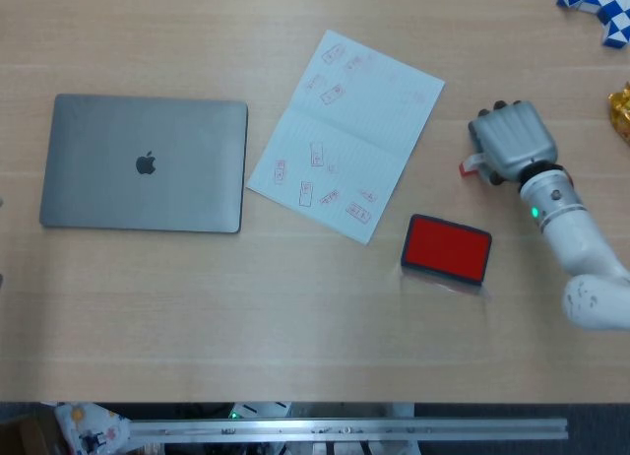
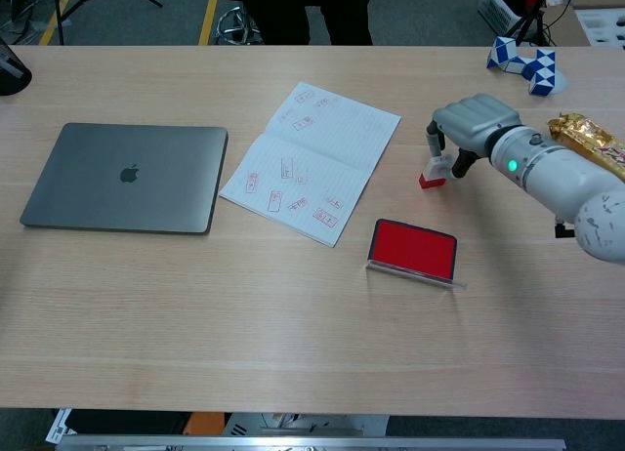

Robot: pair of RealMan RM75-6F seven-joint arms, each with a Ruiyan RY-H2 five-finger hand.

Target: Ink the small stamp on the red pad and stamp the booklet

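My right hand point(image 1: 510, 140) point(image 2: 476, 121) is at the right of the table, fingers curled down around the small stamp point(image 2: 431, 174) point(image 1: 472, 165). The stamp is white with a red base and stands on or just above the table, right of the booklet. The open booklet point(image 1: 345, 135) point(image 2: 311, 161) lies in the middle, its pale pages covered in several red stamp marks. The red ink pad point(image 1: 447, 248) point(image 2: 413, 248) sits open in front of the hand, nearer the table's front edge. My left hand does not show in either view.
A closed grey laptop point(image 1: 145, 162) point(image 2: 124, 177) lies at the left. A blue-and-white snake puzzle point(image 1: 596, 4) point(image 2: 522, 61) sits at the back right. A gold wrapper point(image 1: 620, 110) point(image 2: 586, 139) lies beside my right forearm.
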